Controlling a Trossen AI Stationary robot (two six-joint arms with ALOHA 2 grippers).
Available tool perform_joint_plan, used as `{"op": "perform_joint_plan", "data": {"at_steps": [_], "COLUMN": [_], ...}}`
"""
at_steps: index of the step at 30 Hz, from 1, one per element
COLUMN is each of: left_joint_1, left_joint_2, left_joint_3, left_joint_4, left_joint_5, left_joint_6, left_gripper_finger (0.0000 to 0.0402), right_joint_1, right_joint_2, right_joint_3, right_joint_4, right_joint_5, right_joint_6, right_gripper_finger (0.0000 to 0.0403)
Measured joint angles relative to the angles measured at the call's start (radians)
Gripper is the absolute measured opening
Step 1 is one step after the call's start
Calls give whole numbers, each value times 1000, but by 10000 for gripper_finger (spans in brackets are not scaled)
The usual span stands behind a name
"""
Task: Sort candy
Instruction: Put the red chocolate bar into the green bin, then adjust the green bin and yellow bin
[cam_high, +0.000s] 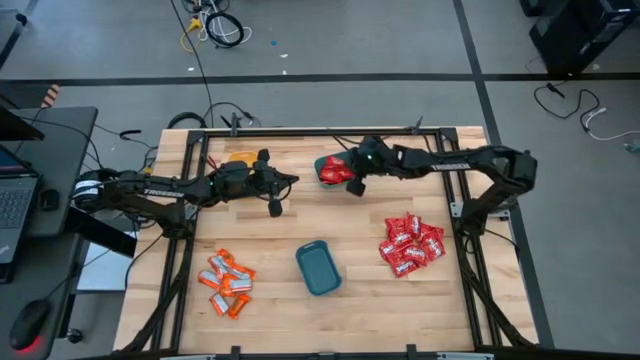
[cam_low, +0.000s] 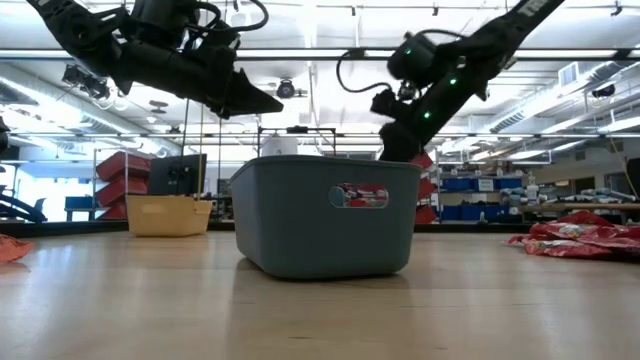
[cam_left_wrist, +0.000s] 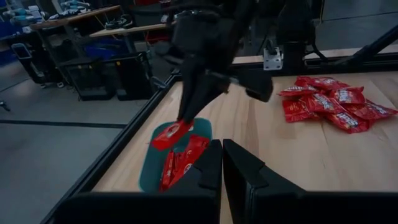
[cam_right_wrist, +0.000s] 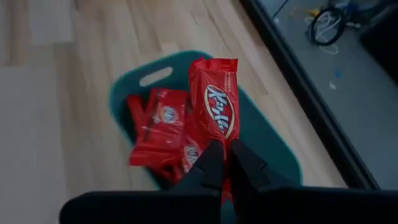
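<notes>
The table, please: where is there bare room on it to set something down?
Bare wood lies between the empty teal bin and the red packet pile, and between that bin and the orange packets. The table's near edge is free too. The far side is crowded: both arms, the yellow bin and the candy-filled teal bin.

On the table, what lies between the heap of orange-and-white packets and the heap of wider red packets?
In the high view, an empty teal plastic bin sits on the wood between the orange-and-white packets and the wider red packets, apart from both.
</notes>
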Motion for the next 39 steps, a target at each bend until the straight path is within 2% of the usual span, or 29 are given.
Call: {"op": "perform_joint_plan", "data": {"at_steps": [5,8,16,22,27,31,35,39], "left_joint_1": [0,0,0,0,3,3,3,3], "left_joint_2": [0,0,0,0,0,0,0,0], "left_joint_3": [0,0,1,1,1,1,1,1], "left_joint_4": [-21,-43,-73,-90,-109,-120,-123,-127], "left_joint_5": [0,0,0,-1,-11,-19,-19,-19], "left_joint_6": [0,-2,-24,-43,-75,-75,-77,-81], "left_gripper_finger": [15,15,15,15,15,15,15,15], "right_joint_1": [-51,-71,-93,-95,-108,-111,-85,-54], "right_joint_2": [84,117,162,124,105,104,98,66], "right_joint_3": [66,123,216,224,223,223,223,223], "right_joint_4": [-94,-185,-413,-538,-654,-734,-734,-715], "right_joint_5": [-11,-11,21,107,120,57,-21,-34], "right_joint_6": [24,51,136,195,277,330,333,321], "right_gripper_finger": [11,29,108,168,204,217,219,218]}}
